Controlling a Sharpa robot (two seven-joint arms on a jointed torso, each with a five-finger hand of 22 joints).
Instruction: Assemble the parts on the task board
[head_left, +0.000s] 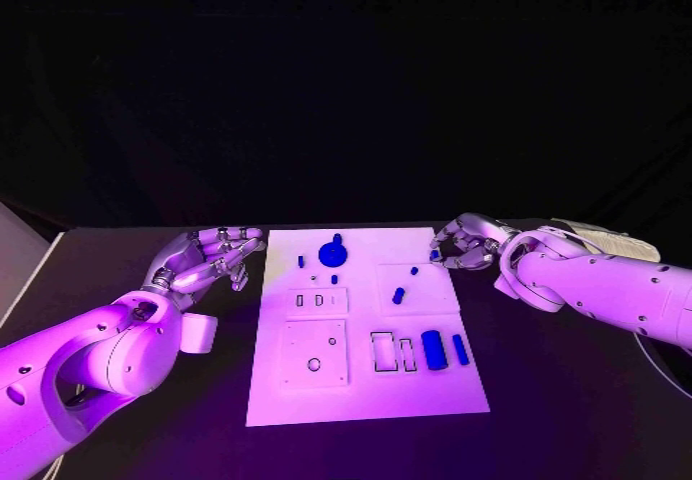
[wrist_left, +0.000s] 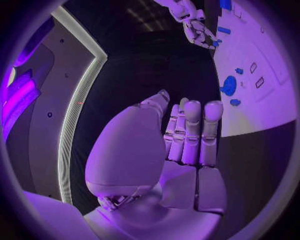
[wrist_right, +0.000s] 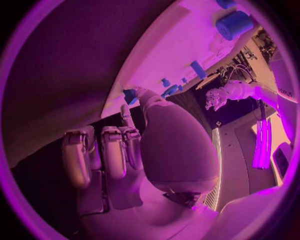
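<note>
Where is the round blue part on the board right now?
In the head view, the round blue part sits near the board's far edge, left of centre, closer to the left robot hand.

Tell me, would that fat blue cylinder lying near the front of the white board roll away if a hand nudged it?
Probably, sideways. The blue cylinder looks round and lies on its side on the flat task board, so a push across it may roll it. It seems rigid and smooth, likely a light part, so fingers might slip.

Dim purple light, dark surroundings, fisheye bending
</note>
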